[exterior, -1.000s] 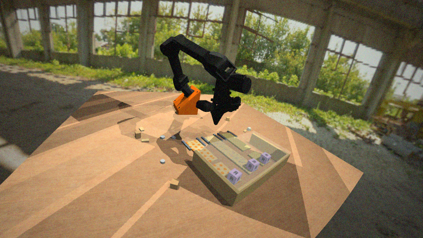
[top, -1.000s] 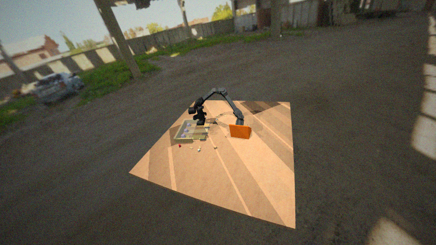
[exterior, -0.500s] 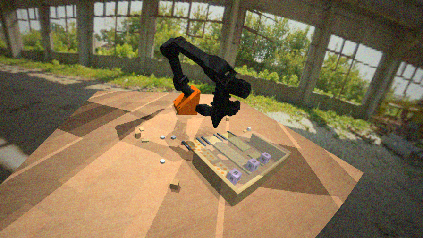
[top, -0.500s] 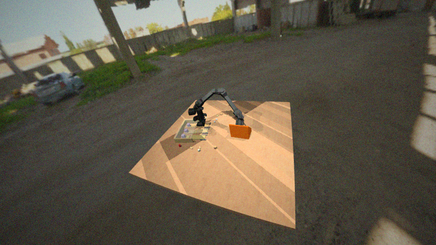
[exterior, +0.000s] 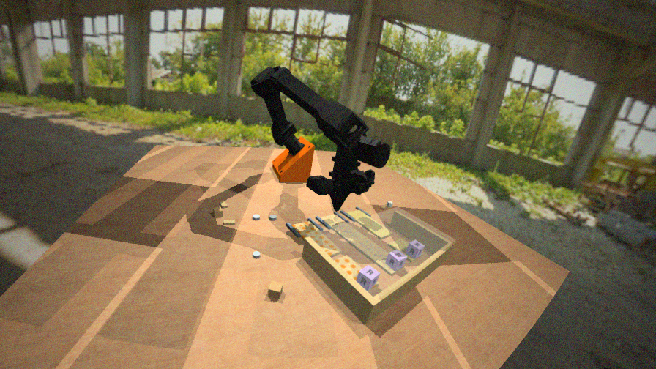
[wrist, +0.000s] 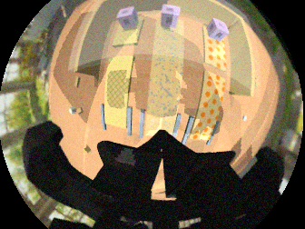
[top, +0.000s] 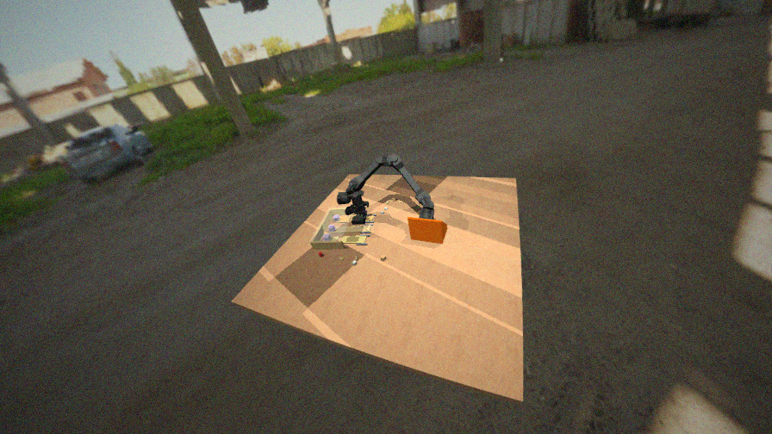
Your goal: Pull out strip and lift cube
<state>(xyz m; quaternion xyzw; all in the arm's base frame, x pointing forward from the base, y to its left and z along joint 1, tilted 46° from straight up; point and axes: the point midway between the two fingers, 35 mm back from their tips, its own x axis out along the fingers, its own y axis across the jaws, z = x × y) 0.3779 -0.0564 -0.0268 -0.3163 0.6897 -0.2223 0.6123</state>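
My gripper [top: 357, 221] [exterior: 337, 209] [wrist: 162, 132] is shut and empty, its tips low by the near end of the middle strip; contact cannot be told. The grey-blue speckled middle strip [exterior: 362, 241] [wrist: 165, 73] runs unbroken to a lilac cube marked R [exterior: 395, 259] [wrist: 170, 15]. The yellow hatched strip [exterior: 373, 225] [wrist: 118, 88] has a gap before its far piece and cube [exterior: 414, 248] [wrist: 127, 17]. The orange-dotted strip [exterior: 321, 241] [wrist: 210, 104] also has a gap before its far piece and cube [exterior: 367, 277] [wrist: 218, 29].
A walled tray [exterior: 339, 282] [wrist: 247, 68] surrounds the strips' far parts, with see-through material over part of it. Thin blue bars flank their near ends. A tan block [exterior: 274, 290] and small discs lie outside the tray. The orange arm base [top: 426, 230] [exterior: 296, 168] stands behind.
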